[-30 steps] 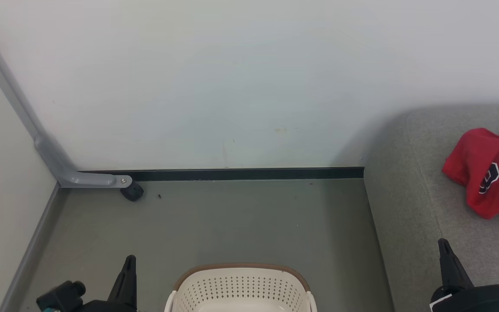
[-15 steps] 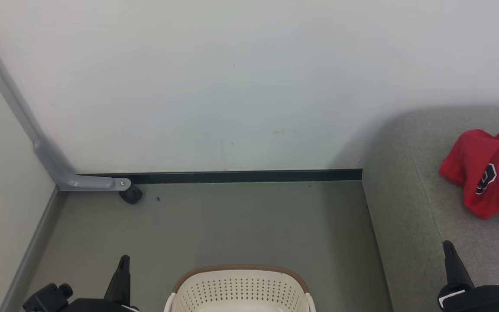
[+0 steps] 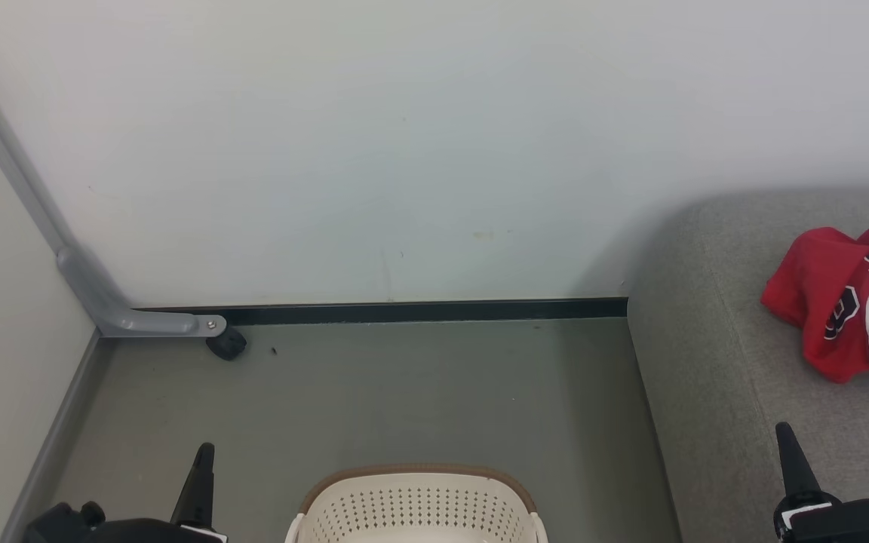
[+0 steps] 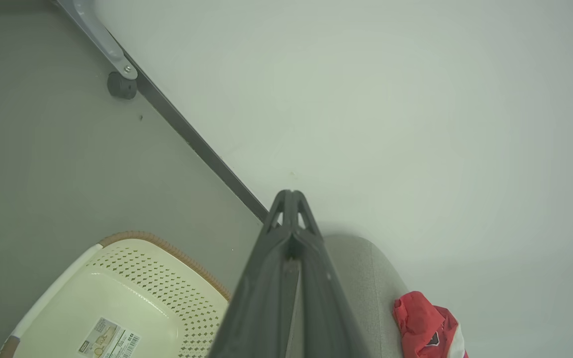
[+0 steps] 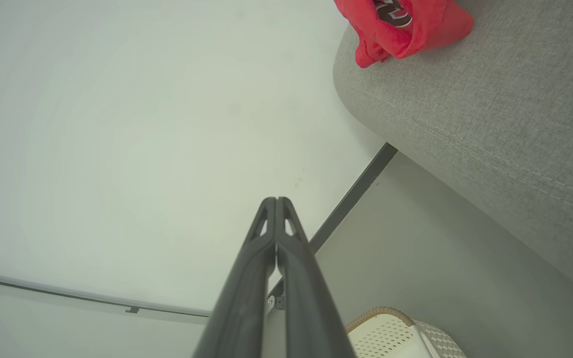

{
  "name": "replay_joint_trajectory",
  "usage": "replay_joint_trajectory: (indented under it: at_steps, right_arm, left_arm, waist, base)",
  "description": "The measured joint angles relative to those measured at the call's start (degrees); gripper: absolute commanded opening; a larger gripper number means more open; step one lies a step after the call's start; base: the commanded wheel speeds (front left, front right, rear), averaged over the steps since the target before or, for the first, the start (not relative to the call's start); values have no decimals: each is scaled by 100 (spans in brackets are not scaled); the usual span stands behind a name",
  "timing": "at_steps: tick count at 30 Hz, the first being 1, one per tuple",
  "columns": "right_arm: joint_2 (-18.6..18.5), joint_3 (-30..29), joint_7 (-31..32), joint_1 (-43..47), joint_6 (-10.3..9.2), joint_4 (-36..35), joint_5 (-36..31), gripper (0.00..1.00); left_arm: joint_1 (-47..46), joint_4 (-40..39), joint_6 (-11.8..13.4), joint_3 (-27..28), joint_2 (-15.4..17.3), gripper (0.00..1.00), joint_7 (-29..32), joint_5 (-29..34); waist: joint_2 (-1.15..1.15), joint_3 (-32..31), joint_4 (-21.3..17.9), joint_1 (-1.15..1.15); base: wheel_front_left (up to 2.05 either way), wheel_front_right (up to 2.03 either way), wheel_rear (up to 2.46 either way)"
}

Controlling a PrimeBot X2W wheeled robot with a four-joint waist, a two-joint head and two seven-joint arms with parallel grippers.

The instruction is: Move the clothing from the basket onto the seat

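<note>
The clothing lies in a red and white heap on the seat, over on the right, so the job looks done. It is crumpled, not flat, most likely because soft cloth drops into folds when it is let go. The basket sits on the floor in the near middle, close to the seat, with a sticker on its bare bottom. The left gripper is near, left of the basket. The right gripper is near, over the seat's front part. Both are pinched tight with nothing in them, well apart from the clothing. I think that is because there is nothing more to carry.
</note>
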Motion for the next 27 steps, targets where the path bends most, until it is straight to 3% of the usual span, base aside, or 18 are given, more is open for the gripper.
replay_joint_trajectory:
  at_steps: [27]
  right_arm:
    - [459,-720,541,2,302,42,1747,0]
  left_arm:
    - [3,-37,-352,678,-185,0,549,-1763]
  waist:
    - [0,-86,-50,0]
  base:
    - [0,0,0]
